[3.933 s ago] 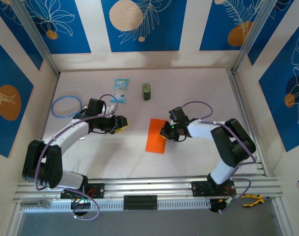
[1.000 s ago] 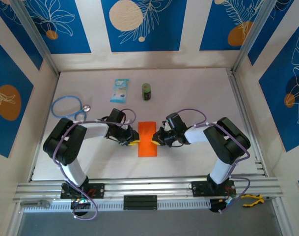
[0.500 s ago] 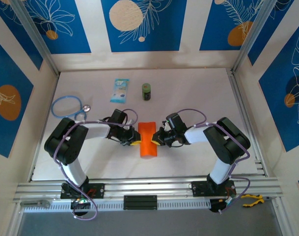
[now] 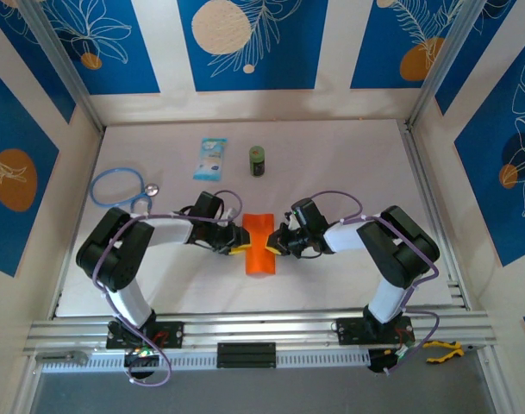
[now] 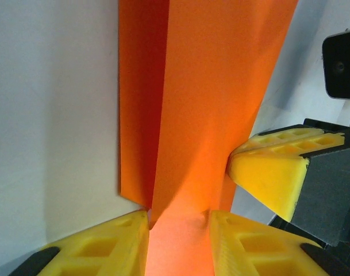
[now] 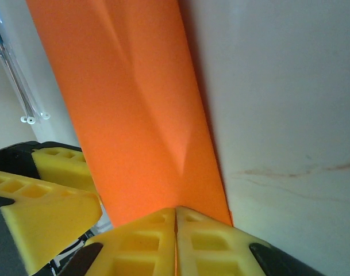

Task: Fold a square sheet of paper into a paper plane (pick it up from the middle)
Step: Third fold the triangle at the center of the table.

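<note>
Paper comes first: the square sheet of paper (image 4: pixel 262 246) lies on the bench (image 4: pixel 331 172) near its middle, between the two arms, narrowed into a long strip that runs away from the bases. It is not flat. The top view shows it humped along its length, and the left wrist view shows the sheet (image 5: pixel 209 103) rising from one lengthwise fold, with a darker flap on the bench beside it.

The left hand (image 4: pixel 237 251) is at the strip's left edge. Seen from its own wrist, the left hand (image 5: pixel 177 221) has its fingers apart and the orange paper fills the gap between them. Whether they press on it I cannot tell.

The right hand (image 4: pixel 273 248) is at the opposite edge, facing the left one across the paper. In the right wrist view the hand (image 6: pixel 176 214) has its fingers together, clamped on the edge of the sheet (image 6: pixel 134 103).

The hands are close, and only the strip separates them.

Toward the far side, well apart from the paper, lie a light-blue packet (image 4: pixel 210 159) and a small green can (image 4: pixel 258 160) just beside it. A blue loop of tubing (image 4: pixel 93 186) lies at the far left, beyond the left arm. A yellow-handled tool (image 4: pixel 441 349) lies on the rail by the right base.
</note>
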### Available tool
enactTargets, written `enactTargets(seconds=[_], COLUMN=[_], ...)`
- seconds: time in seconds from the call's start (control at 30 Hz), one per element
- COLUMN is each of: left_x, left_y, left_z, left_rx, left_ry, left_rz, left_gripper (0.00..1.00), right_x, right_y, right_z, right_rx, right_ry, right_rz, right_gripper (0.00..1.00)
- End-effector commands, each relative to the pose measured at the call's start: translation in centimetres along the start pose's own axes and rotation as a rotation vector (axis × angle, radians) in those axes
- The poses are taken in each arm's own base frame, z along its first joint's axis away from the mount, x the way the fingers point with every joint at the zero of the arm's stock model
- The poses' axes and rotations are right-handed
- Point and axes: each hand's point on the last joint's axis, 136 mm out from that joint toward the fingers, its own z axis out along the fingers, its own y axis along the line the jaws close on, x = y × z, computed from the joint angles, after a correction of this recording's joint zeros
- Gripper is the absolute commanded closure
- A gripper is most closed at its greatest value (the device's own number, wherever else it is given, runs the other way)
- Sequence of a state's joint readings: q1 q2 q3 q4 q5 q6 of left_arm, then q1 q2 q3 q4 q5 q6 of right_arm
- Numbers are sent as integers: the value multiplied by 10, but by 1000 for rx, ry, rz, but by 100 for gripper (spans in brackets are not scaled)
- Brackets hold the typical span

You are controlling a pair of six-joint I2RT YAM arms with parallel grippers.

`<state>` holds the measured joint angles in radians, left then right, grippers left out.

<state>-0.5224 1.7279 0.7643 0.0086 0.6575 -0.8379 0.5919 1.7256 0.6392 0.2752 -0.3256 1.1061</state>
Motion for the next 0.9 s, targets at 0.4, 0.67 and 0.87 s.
enactTargets(seconds=[0.4, 0.67, 0.87], left_x=[-13, -14, -15], left_y=[-9, -9, -12], left_z=[-13, -16, -16], left_rx=[48, 57, 73], left_ry=[-129, -149, -156], left_rz=[38, 31, 30], left_gripper=[58, 62, 67], right_x=[14, 14, 15], right_y=[-38, -39, -40], right_z=[12, 12, 12], right_rx=[110, 111, 113], right_ry=[29, 28, 31], right_rz=[45, 46, 48], right_gripper=[92, 91, 91])
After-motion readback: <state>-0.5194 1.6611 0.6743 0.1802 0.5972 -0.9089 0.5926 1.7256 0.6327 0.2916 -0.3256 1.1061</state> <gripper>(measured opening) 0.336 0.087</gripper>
